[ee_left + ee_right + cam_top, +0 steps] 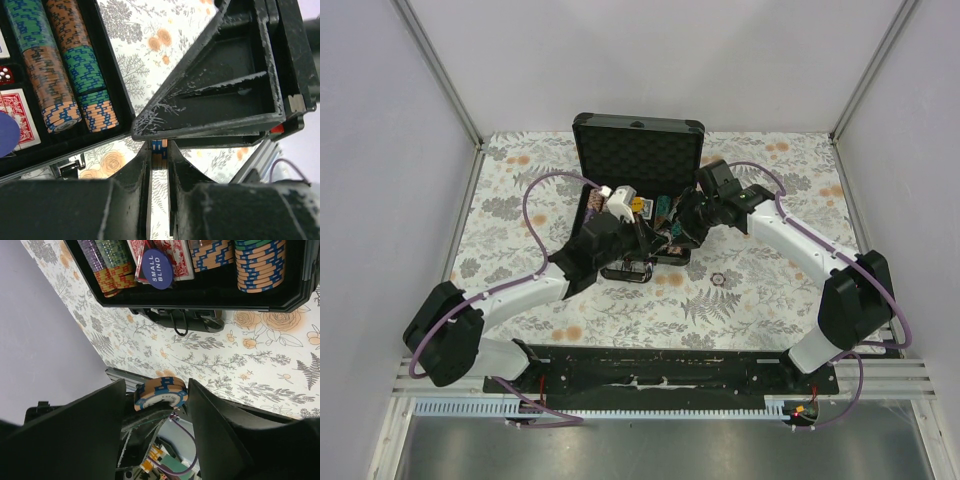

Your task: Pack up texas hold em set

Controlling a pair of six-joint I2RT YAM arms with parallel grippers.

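The black case lies open at mid table with its foam lid up. Rows of striped chips fill it, beside a red card deck and a blue "small blind" button. Just in front of the case, above the cloth, both grippers meet. My left gripper is shut edgewise on a small stack of orange-and-blue chips. My right gripper straddles the same stack, its fingers spread with a gap on one side.
The case's handle and latches hang over its near wall. A red die sits in the case by the cards. Floral cloth covers the table, white walls stand on three sides, and a metal rail runs along the near edge.
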